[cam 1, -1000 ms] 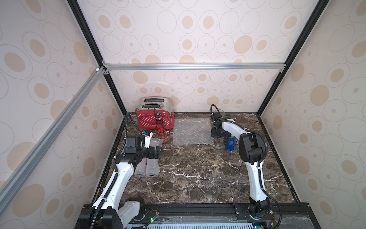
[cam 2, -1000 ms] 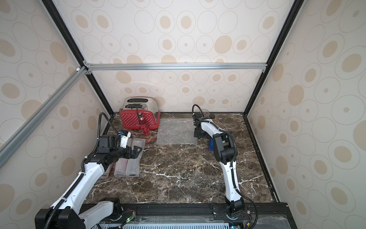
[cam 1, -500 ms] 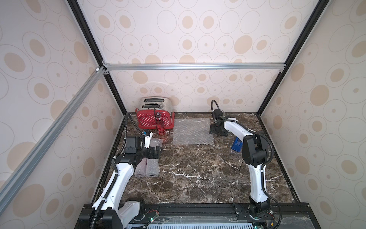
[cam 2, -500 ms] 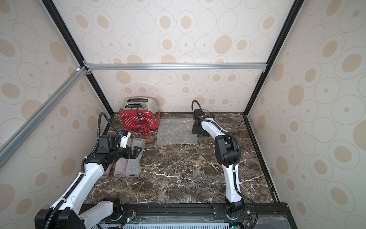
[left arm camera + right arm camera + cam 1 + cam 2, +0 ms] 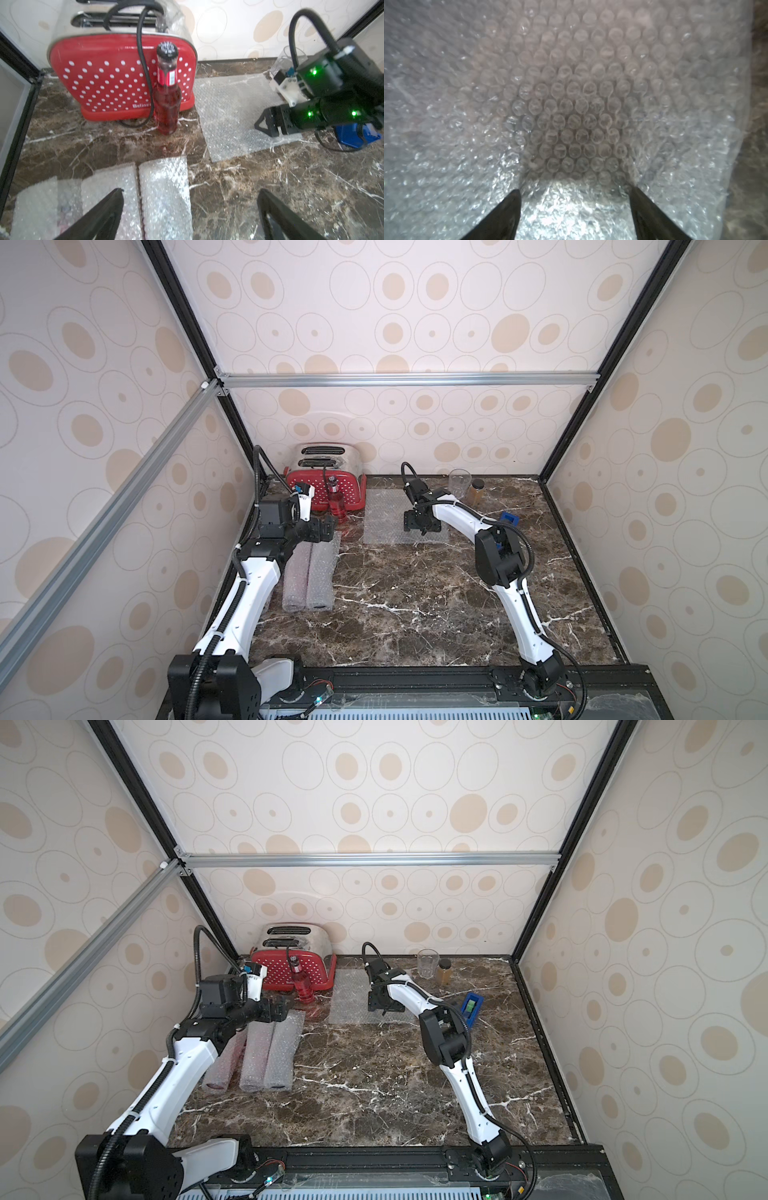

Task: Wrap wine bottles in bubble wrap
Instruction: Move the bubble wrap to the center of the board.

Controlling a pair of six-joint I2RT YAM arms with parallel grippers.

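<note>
Red toaster [image 5: 104, 83] with white dots, red-pink bottle [image 5: 167, 108], brown white-veined marble table [image 5: 270, 176].

Count on counter [image 5: 374, 1094] | wine bottle, unwrapped, standing, red liquid [image 5: 302, 984]: 1 | rolled bubble wrap bundles [image 5: 257, 1052], lying side by side: 3 in a top view | flat bubble wrap sheet [image 5: 353, 998]: 1 | toaster [image 5: 274, 969]: 1 | drinking glass [image 5: 428, 963]: 1 | amber jar [image 5: 444, 971]: 1 | blue tape dispenser [image 5: 473, 1006]: 1
</note>
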